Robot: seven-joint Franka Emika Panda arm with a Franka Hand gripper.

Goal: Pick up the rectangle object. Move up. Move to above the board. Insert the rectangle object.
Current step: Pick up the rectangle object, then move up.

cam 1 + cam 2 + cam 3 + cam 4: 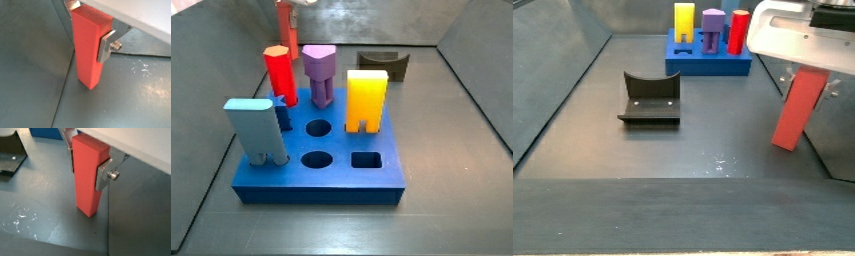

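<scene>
- In both wrist views the gripper point(92, 31) grasps the rectangle object point(89, 50) near its upper end, the silver fingers point(105, 47) pressed flat against opposite sides of the salmon-red bar.
- The bar hangs upright, its lower end close to the grey floor point(30, 75); from these angles I cannot tell whether it touches the floor or clears it.
- A wrist view point(90, 163) adds what its twin lacks: a corner of the dark fixture point(11, 155) and a strip of the board point(45, 132) beyond the bar point(87, 175).
- A side view shows the whole layout: the gripper point(810, 72) with the bar point(798, 108) hanging from it, its lower end low over the floor, well apart from the board point(708, 64) at the far wall, with the fixture point(648, 98) between them and off to one side.
- That view also shows a yellow piece point(686, 22), a purple peg point(712, 28) and a red peg point(738, 30) standing in the board.
- The closer side view gives the board point(318, 180) in detail: a light blue block point(254, 130), a red hexagonal peg point(279, 75), the purple peg point(318, 72) and the yellow piece point(366, 100) stand in it, with round holes and a square hole point(366, 159) open in its top.
- There much of the salmon bar point(285, 17) shows near the far wall, and the fixture point(384, 64) sits behind the board.
</scene>
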